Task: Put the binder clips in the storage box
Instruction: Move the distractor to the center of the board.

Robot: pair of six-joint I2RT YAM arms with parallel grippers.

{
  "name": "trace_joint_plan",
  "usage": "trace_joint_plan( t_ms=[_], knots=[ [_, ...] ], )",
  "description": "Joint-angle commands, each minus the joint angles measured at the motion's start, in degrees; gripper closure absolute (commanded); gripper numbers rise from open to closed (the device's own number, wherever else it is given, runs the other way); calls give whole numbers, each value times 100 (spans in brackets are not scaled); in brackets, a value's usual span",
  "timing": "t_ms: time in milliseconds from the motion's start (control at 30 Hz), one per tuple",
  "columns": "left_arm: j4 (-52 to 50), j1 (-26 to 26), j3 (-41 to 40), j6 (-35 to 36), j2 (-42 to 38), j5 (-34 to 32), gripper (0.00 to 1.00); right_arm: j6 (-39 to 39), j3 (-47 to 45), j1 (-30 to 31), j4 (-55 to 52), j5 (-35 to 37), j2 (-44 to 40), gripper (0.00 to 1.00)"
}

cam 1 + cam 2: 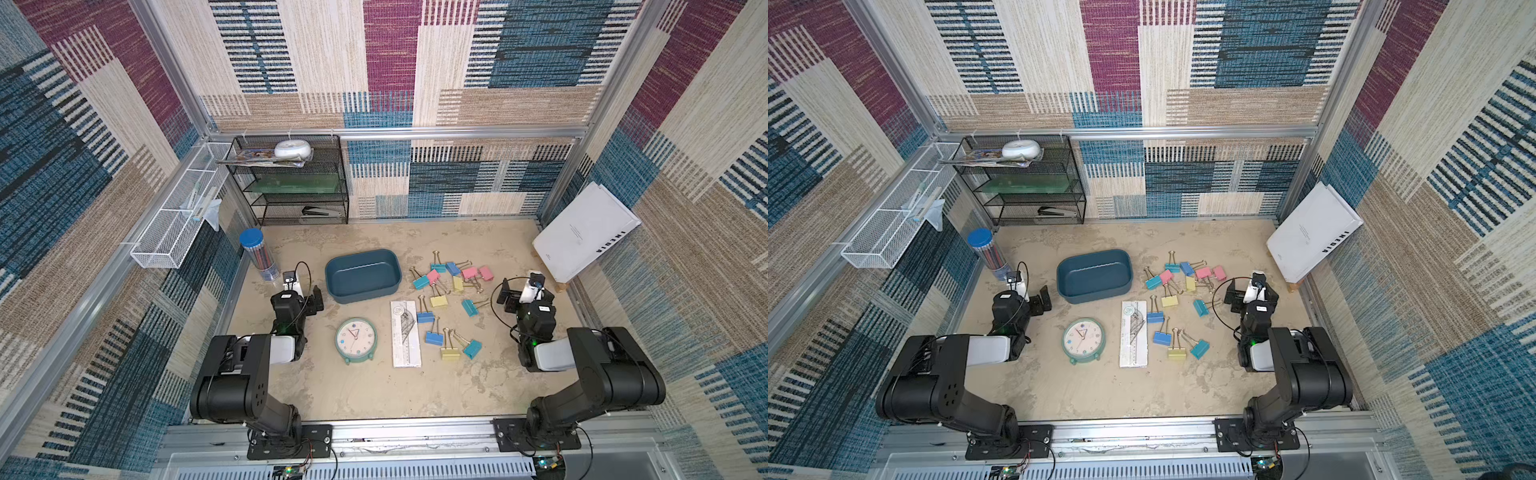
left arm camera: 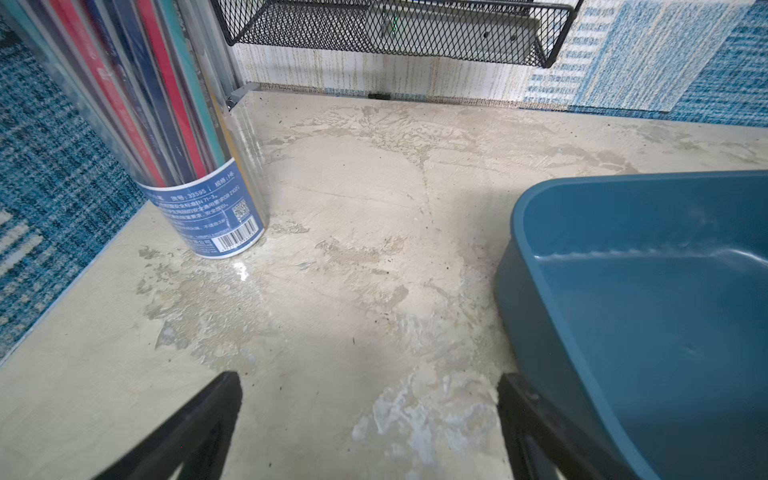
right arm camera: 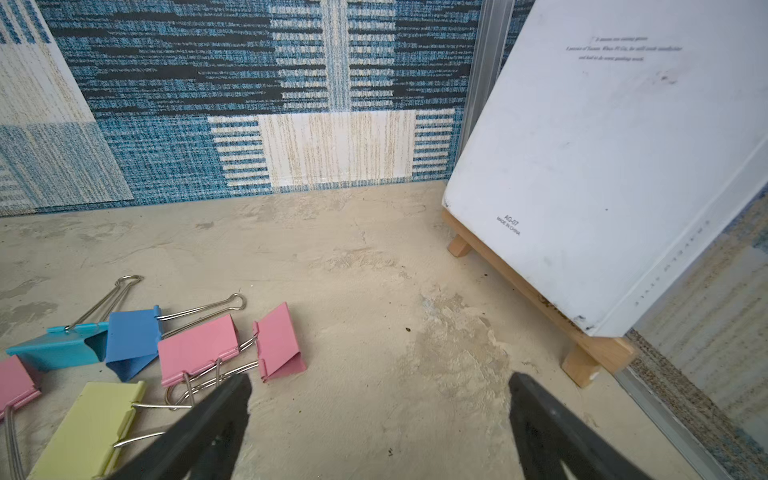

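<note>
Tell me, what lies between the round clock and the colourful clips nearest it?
A flat white ruler pack lies between the clock and the binder clips; both top views show it.

A mottled beige, plaster-like floor [image 1: 374, 395] is enclosed by walls [image 1: 457, 83] of woven patchwork fabric in blue, cream, tan and maroon, edged with silver aluminium rails [image 1: 415, 134]. A black wire-mesh three-tier shelf rack [image 1: 282, 218] stands in a far corner. Just beside the rack hangs a white wire-mesh basket [image 1: 166, 237]; well apart from it, a white board [image 1: 582, 232] leans on a pale wooden easel [image 3: 582, 353]. Light is soft and even.
</note>
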Motion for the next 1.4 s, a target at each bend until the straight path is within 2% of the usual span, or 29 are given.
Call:
trace_joint_plan(
  t_ms=[0,733,800,867,933,967,1033,1067,1167,1200,1300,1367],
  knots=[
    [44,8,18,30,-7,38,0,17,9,-1,53,0,-23,0],
    [112,8,-13,35,-22,30,0,18,15,6,50,-11,-23,0],
    [-171,-60,38,171,-389,33,0,-12,-5,0,85,-14,-30,0],
    [-1428,-391,248,273,-1390,-436,0,-470,-145,204,261,-219,-480,0],
    [-2118,-879,312,195,-2339,-767,3,-680,406,539,-1351,-198,-1283,0],
    [-2396,-1253,366,159,-2861,-907,8,-519,866,584,-2321,-504,-1683,5],
    [-3020,-1951,662,12,-3485,-845,19,-15,1687,615,-3874,-930,-2073,22],
    [-3489,-2311,928,-161,-3711,-818,27,355,2162,623,-4681,-989,-2145,36],
    [-4615,-3392,1530,-927,-3794,-598,66,1118,3283,656,-6629,-1251,-2049,92],
    [-4878,-3739,1696,-1176,-3690,-588,77,1313,3491,664,-6977,-1344,-1988,100],
    [-5461,-4920,2155,-1742,-2868,-658,100,1601,3767,706,-7556,-2038,-1865,100],
    [-5755,-5619,2582,-2082,-1967,-644,100,1679,3797,731,-7788,-2299,-1785,100]
  ],
)
